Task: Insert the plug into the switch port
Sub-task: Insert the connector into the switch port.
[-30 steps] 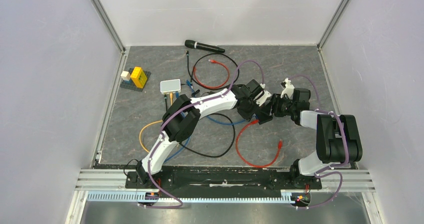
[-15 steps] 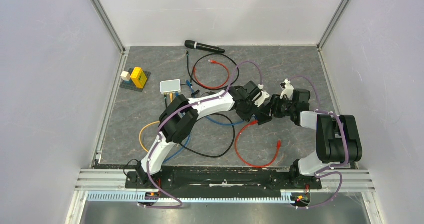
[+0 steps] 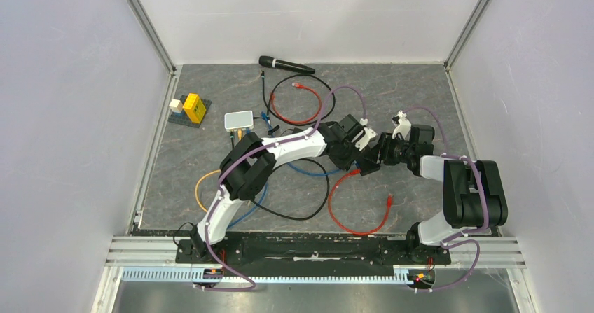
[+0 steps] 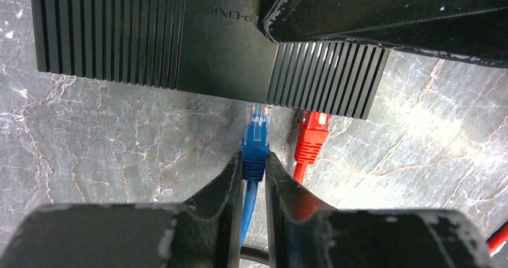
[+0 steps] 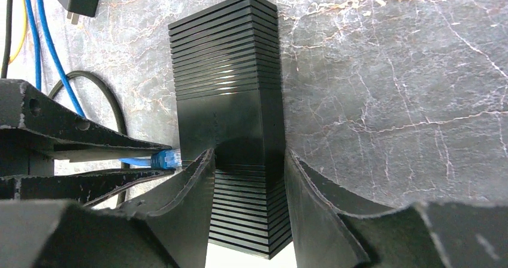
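My left gripper (image 4: 254, 157) is shut on a blue plug (image 4: 256, 130). The plug's clear tip touches the long edge of a black ribbed box (image 4: 221, 40). I cannot tell how far it is in. A red plug (image 4: 313, 135) sits in that same edge just to its right. My right gripper (image 5: 248, 154) is shut on the black box (image 5: 224, 70) across its width, and the blue plug (image 5: 166, 158) shows at its left. In the top view both grippers (image 3: 364, 157) meet mid-table and hide the black box. The pale grey-white box (image 3: 238, 120) lies far left, apart from both grippers.
Red cable loops (image 3: 350, 215) lie near the front, and another red loop (image 3: 298, 106) with black cable lies behind. A microphone (image 3: 286, 65) lies at the back. Yellow and white blocks (image 3: 189, 108) stand on a plate at the left. Blue and yellow cables (image 3: 210, 187) run under the left arm.
My left arm and wrist have shifted slightly to the left, still holding the blue plug. The right arm has barely moved.
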Tool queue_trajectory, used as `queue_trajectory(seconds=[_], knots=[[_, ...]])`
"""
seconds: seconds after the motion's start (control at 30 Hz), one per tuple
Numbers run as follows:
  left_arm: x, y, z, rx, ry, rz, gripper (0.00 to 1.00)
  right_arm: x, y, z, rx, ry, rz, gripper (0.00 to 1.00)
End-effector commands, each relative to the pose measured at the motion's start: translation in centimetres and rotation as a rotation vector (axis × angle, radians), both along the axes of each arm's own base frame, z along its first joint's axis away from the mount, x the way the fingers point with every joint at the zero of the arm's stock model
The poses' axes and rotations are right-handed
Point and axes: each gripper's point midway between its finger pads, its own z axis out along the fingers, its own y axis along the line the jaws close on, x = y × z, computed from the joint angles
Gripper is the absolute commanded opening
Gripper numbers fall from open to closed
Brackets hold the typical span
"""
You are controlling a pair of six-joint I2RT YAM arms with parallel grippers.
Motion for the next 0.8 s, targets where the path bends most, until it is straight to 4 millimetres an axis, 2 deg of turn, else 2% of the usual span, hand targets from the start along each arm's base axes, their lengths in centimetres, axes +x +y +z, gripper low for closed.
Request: queue_trajectory(seconds=[0.0,0.3,0.6,0.77], knots=[[-0.6,1.8,-0.3,0.062,-0.007,0.003,0.24,-3.4,-0.1,-3.0,-0.034,0.144,0.009,0.47],[-0.7,1.4,1.2,0.0,-0.049,-0.047,0.29,-3.3,-0.3,-3.0,-0.036,0.145,0.006,0.47],[-0.9,1.5,1.0,-0.004,-0.055,-0.062,0.31,-3.2,-0.3,-2.9,-0.037,0.142,0.009,0.46],[-0.7,1.6,1.7,-0.013,-0.07,-0.063,0.32,-3.3,-0.3,-2.9,-0.038,0.142,0.011,0.46]])
